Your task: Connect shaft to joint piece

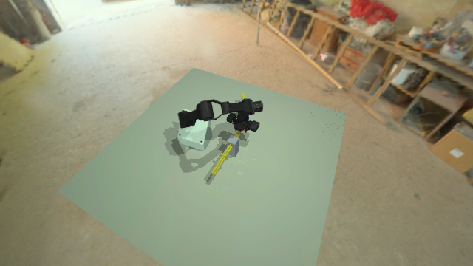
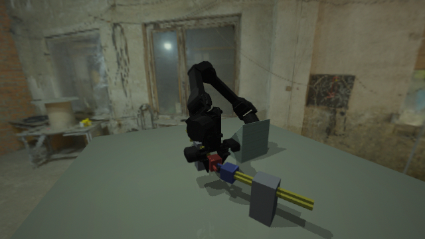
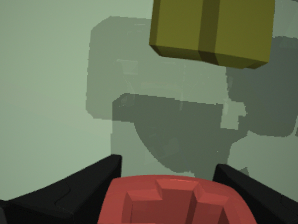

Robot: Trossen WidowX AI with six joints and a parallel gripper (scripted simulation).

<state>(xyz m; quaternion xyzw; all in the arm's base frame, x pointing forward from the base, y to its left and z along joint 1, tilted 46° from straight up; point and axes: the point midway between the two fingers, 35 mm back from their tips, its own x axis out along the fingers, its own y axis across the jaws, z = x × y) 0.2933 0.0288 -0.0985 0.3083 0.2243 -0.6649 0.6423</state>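
My gripper (image 2: 214, 163) (image 3: 168, 169) (image 1: 242, 127) is shut on the red square joint piece (image 2: 214, 161) (image 3: 169, 219), low over the mat. In the wrist view the piece's cross-shaped opening faces up, towards the camera. The red piece hinges on a blue piece (image 2: 229, 171) at the end of a long yellow shaft (image 2: 279, 193) (image 1: 222, 160), which passes through a grey block (image 2: 264, 202) (image 1: 233, 145). The blunt end of a second yellow shaft (image 3: 213, 12) shows ahead of the red piece in the wrist view, apart from it. Its block is mostly hidden behind my gripper.
A pale, wedge-shaped pedestal (image 1: 194, 137) (image 2: 254, 139) carries the arm's base, just behind the assembly. Everything stands on a grey-green mat (image 1: 259, 207) (image 2: 133, 186). Wooden shelving (image 1: 369, 48) stands far off at the right.
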